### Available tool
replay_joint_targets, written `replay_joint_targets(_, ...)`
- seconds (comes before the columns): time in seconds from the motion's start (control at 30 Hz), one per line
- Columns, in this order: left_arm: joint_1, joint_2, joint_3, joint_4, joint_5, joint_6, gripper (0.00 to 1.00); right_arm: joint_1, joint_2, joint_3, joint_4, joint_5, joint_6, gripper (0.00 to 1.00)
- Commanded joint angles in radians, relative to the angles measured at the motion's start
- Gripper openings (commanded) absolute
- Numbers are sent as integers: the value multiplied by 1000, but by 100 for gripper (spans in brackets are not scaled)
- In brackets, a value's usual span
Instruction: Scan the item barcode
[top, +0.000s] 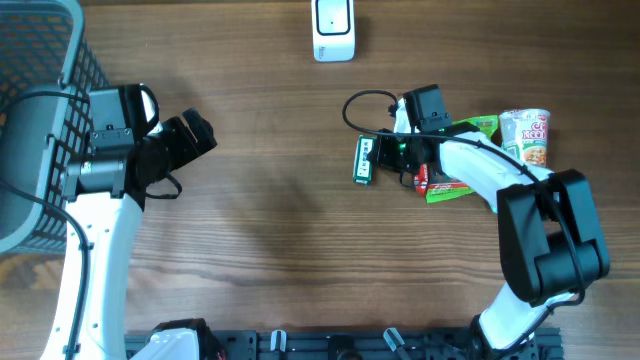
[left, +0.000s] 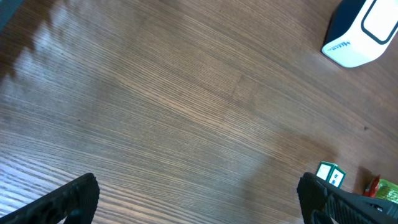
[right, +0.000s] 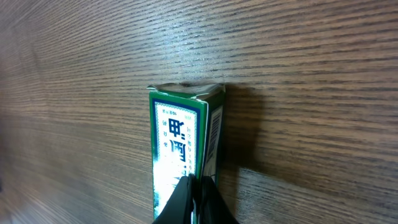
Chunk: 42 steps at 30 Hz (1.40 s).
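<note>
Your main risk is the grip. The right pincer (right: 194, 200) is pinched fully shut against the near end of the green box (right: 180, 140), and from the wrist view it seems to have nothing between its fingers. If you lift quickly, I judge the box may swing, twist or slip free and drop onto the table (top: 280, 220). A second risk is showing the wrong face to the scanner (top: 333, 30): the barcode sits on the narrow side face. The box lies on the wood right of centre, its length running away from the fingers and its far end free, well apart from the scanner at the far edge. The green packet (top: 480, 127) beside the wrist is close enough to be nudged. Your left pincer (top: 195, 135) stands wide open and empty, near the basket (top: 40, 60)
</note>
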Motion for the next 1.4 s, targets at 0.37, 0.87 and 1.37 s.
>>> replay_joint_targets(0.37,-3,4,-1,2,8,9,100,154,-63,154,-249,471,-53,4)
replay_joint_targets(0.87,-3,4,-1,2,8,9,100,250,-63,193,-307,550,113,68)
replay_joint_targets(1.37,-3,4,-1,2,8,9,100,287,-62,64,-249,511,386,64)
